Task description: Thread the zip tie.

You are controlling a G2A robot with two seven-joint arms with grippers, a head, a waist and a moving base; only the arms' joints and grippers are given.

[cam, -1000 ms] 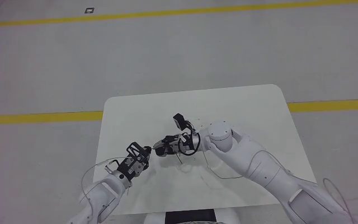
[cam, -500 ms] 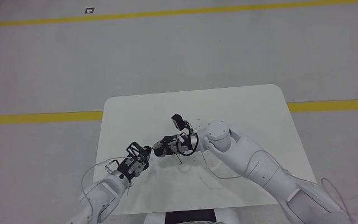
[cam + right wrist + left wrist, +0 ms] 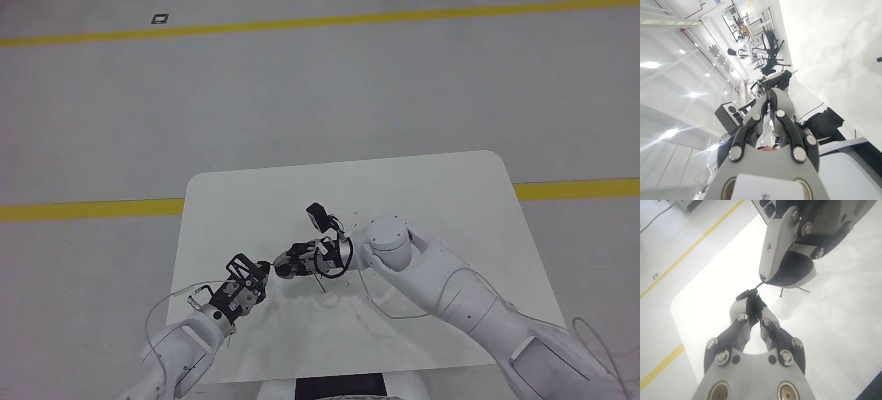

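1. The left gripper point(image 3: 262, 270) and the right gripper point(image 3: 284, 268) meet tip to tip over the table point(image 3: 430, 190). Both pinch one zip tie point(image 3: 758, 286), so nothing could pass between them.
2. From there, bare tabletop runs from 10 to 2 o'clock.
3. At 4 o'clock the right arm point(image 3: 450, 290) blocks the way, and a tie point(image 3: 781, 292) end sticks out beside its gripper.
4. At 7 o'clock the left arm point(image 3: 190, 345) blocks the way.

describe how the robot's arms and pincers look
The left arm and right arm are glossy white rounded shells with thin cables looping alongside. The left pincer and right pincer have pale grey fingers, black textured pads, black linkage bars and silver screws.
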